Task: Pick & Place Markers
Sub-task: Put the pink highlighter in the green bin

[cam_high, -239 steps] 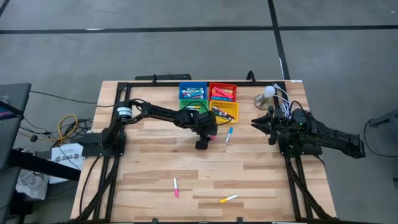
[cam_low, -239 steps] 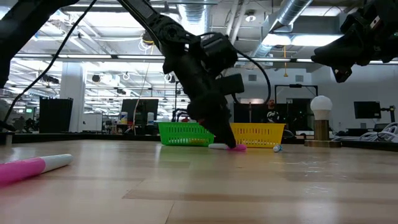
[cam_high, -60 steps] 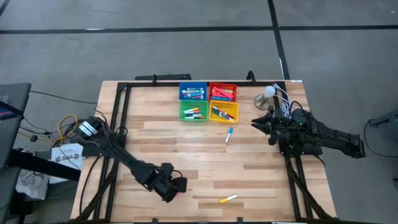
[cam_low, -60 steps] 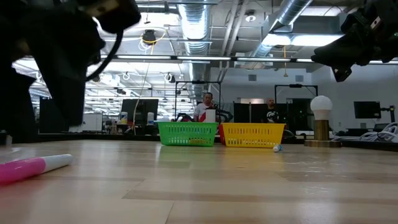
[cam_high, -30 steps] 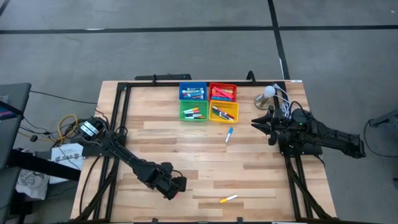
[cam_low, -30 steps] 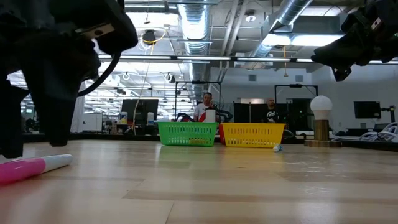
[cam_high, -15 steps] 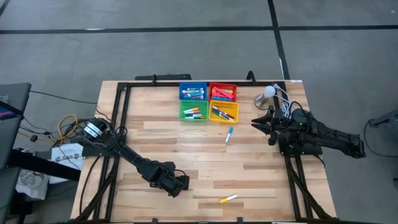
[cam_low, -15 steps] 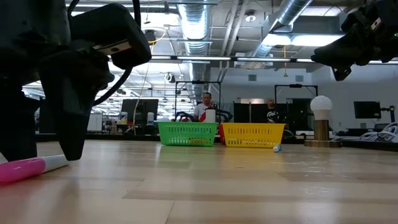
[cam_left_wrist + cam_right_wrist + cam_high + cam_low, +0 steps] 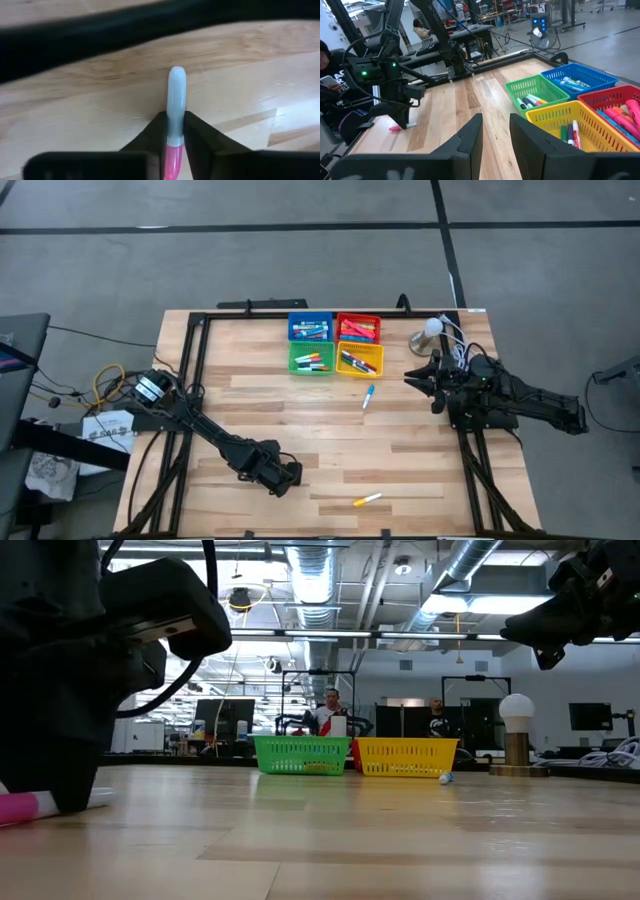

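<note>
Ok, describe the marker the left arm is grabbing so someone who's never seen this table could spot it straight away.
Start at the wooden table and go to its near left part, far from the four coloured trays at the back edge. There the left gripper is shut on a pink marker lying flat on the wood. Its white end pokes out past the fingers, and unlike the loose yellow marker and blue marker, it is pink and gripped.

Pink-and-white marker (image 9: 174, 125), dark fingers (image 9: 200, 140)

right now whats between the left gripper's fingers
The left gripper is shut on a pink marker; its white end sticks out forward, while the pink end sticks out on the other side.
</note>
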Controlling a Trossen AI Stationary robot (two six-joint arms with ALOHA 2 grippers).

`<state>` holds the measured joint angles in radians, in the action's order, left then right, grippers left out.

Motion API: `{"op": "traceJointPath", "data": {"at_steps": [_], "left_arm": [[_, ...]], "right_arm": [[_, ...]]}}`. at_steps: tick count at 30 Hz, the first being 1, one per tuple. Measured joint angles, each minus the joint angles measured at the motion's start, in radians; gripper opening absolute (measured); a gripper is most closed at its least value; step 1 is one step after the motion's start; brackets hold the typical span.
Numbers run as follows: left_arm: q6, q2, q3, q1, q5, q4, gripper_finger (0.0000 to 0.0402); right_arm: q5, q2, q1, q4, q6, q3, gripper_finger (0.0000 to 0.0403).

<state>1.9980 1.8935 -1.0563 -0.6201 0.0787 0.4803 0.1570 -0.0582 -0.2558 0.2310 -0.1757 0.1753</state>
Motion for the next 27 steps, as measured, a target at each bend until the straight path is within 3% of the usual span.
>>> {"op": "traceJointPath", "data": {"at_steps": [3, 11, 21, 27], "left_arm": [[0.0, 0.0, 0.0, -0.001, 0.023, 0.0, 0.0034], [-0.018, 0.002, 0.002, 0.058, 0.142, 0.005, 0.0049], [-0.254, -0.008, 0.005, 0.238, 0.194, -0.011, 0.0043], [-0.409, -0.119, 0.013, 0.311, 0.185, -0.015, 0.0041]], "right_arm": [[0.0, 0.0, 0.0, 0.0, 0.0, 0.0, 0.0087], [0.0, 0.0, 0.0, 0.0, 0.0, 0.0, 0.0087], [0.0, 0.0, 0.0, 0.0, 0.0, 0.0, 0.0087], [0.0, 0.0, 0.0, 0.0, -0.001, 0.0, 0.0087]]}}
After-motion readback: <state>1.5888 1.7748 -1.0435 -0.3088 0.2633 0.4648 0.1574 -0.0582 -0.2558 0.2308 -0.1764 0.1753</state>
